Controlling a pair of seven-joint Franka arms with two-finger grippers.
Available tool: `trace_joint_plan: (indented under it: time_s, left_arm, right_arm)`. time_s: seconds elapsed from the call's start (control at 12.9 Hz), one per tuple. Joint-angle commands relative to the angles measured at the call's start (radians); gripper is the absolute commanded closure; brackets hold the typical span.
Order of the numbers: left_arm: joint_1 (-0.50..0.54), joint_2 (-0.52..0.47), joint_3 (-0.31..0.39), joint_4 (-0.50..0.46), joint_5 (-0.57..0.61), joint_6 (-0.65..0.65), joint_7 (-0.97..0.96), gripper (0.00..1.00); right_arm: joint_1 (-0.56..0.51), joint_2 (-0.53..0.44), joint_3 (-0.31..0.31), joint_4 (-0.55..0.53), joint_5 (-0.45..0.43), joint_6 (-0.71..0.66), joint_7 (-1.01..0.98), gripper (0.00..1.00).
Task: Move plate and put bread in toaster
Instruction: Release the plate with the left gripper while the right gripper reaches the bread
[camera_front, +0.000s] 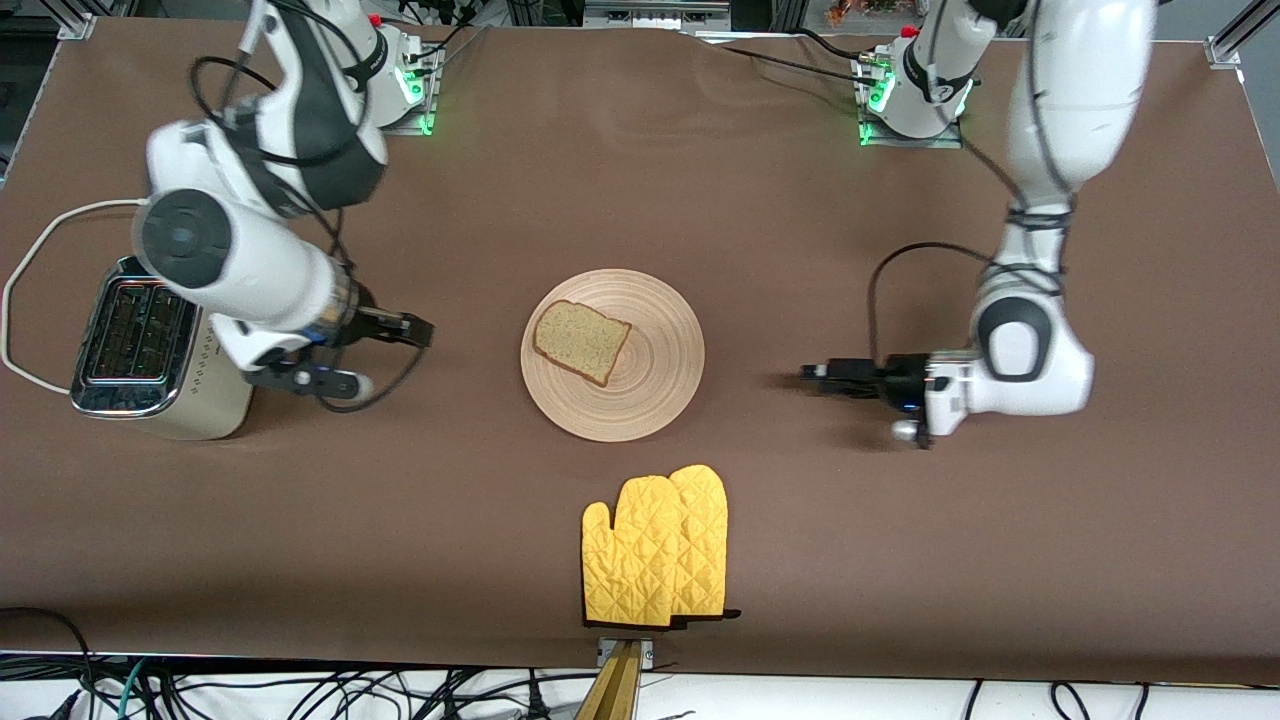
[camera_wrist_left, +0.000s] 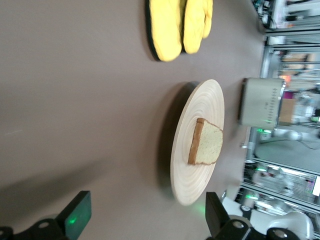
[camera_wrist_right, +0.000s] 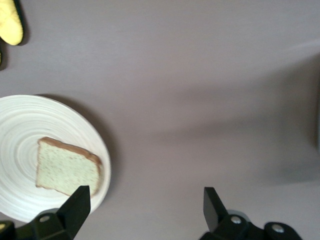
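Left pincer open, empty, low over counter, at plate's three o'clock. Right pincer open at plate's nine o'clock. Bread lies flat on plate centre. Toaster at nine o'clock. Risks: flat slice resists pinch; plate skids; slice misses slot.

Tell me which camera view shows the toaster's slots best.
The front view: it looks down onto the toaster, showing both slots in its chrome top at the right arm's end of the table. The left wrist view shows only its cream dotted side, small, past the plate. The right wrist view does not show it.
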Motion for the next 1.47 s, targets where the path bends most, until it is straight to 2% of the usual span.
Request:
trace_joint_plan:
  time_s: [0.0,0.23,0.54,0.7,0.85,1.16,1.39]
  left_arm:
    - [0.054,-0.219,-0.018,-0.069,0.247,0.01,-0.183,0.0]
    - [0.094,-0.4,-0.045,-0.07,0.583,0.002,-0.378,0.0]
    - [0.137,-0.6,-0.108,-0.078,0.943,-0.042,-0.472,0.0]
    - [0.172,-0.637,-0.152,-0.052,1.022,-0.067,-0.501,0.0]
    - [0.183,-0.638,-0.185,-0.012,1.123,-0.099,-0.573,0.0]
    - [0.184,-0.635,-0.226,0.017,1.217,-0.099,-0.722,0.0]
    - [0.199,-0.637,-0.226,0.025,1.22,-0.099,-0.716,0.0]
  right_arm:
    - [0.079,0.081,-0.008,0.011,0.011,0.082,0.079,0.0]
    - [0.144,0.162,-0.008,0.013,0.011,0.176,0.145,0.0]
    - [0.178,0.229,-0.007,0.013,0.013,0.194,0.147,0.0]
    - [0.192,0.253,-0.005,0.011,0.022,0.193,0.145,0.0]
    - [0.193,0.275,-0.005,0.01,0.094,0.193,0.147,0.0]
    - [0.201,0.31,-0.005,0.01,0.111,0.193,0.148,0.0]
    - [0.224,0.33,-0.005,0.007,0.131,0.191,0.188,0.0]
